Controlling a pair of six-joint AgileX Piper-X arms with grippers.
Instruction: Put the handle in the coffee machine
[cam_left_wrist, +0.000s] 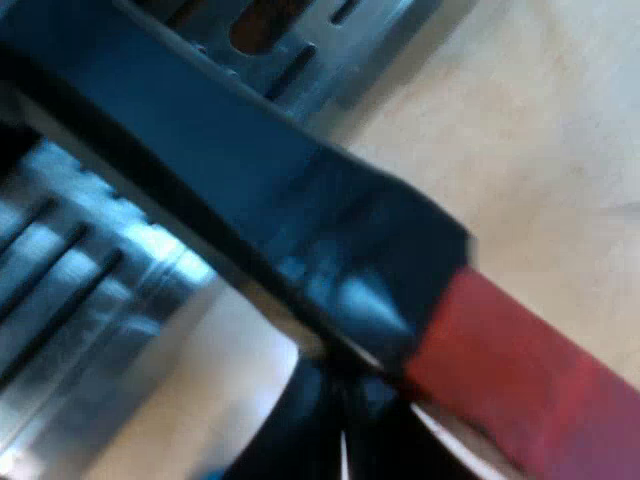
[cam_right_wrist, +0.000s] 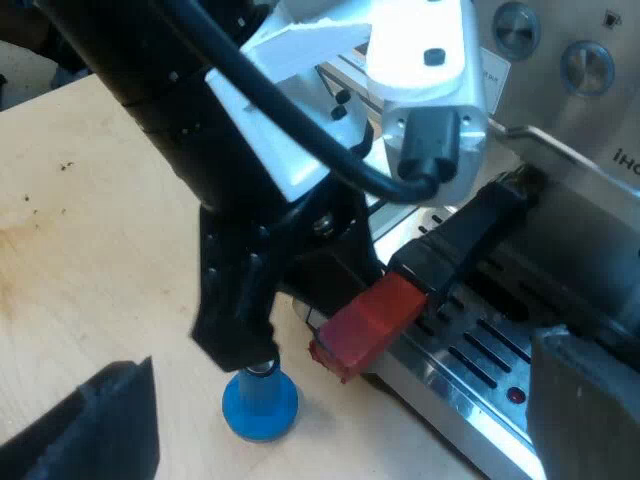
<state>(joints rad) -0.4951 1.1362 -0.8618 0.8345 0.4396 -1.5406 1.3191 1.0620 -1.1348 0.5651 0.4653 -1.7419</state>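
Left gripper (cam_left_wrist: 345, 410): two black fingers (cam_left_wrist: 290, 440) drawn almost together, with a thin slit between them. They are closed on nothing, against the side of the handle (cam_left_wrist: 300, 230) where dark meets red.

Seen from the right wrist: left arm (cam_right_wrist: 150, 90) is black and comes down at a slant, its wrist bent over. Its gripper sits against the handle just short of the red end.

Right gripper (cam_right_wrist: 345, 400): own fingers large and near, one (cam_right_wrist: 90, 430) on each side, spread wide. Nothing between them, touching nothing. It stands apart from the left arm and points toward it.
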